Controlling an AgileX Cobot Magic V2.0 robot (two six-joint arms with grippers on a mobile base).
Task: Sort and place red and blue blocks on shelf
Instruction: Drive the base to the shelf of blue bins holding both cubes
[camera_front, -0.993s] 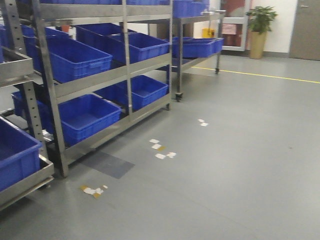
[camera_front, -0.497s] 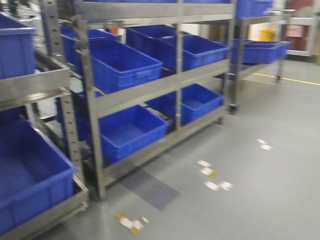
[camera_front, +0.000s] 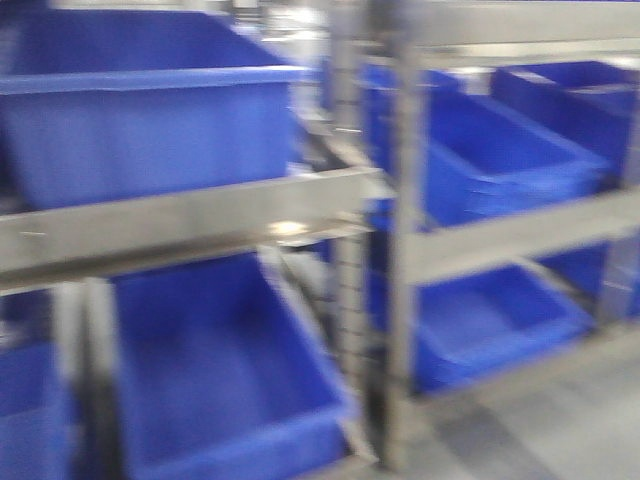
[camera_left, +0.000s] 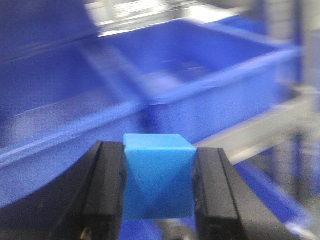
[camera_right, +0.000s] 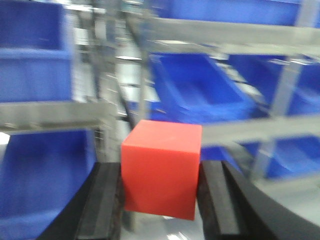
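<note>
Left wrist-mounted view: blue block (camera_left: 159, 175), clamped between the black fingers of the left pincer (camera_left: 159, 172) and held in the air in front of the bins, touching no shelf. Right wrist-mounted view: red block (camera_right: 161, 167), clamped the same way in the right pincer (camera_right: 160, 200), also in the air and facing the racking. Progress, as judged: both blocks are picked up and brought to the shelving. Neither is set down, so the sorting and both placements are left to do. Exterior front-facing view, heavily blurred: steel shelf rack (camera_front: 190, 225) near the camera, in tiers, holding large blue plastic bins. Containers: upper-left bin (camera_front: 140, 130), its front wall, rim and part of its inside walls visible but not its floor, so the contents are hidden. Lower-left bin (camera_front: 220, 380), open top towards the camera, nothing made out inside. Mid-right bin (camera_front: 500, 160) and lower-right bin (camera_front: 490, 320), further off, interiors partly visible, with nothing discernible in them. Blur prevents ruling out small items in any bin.
</note>
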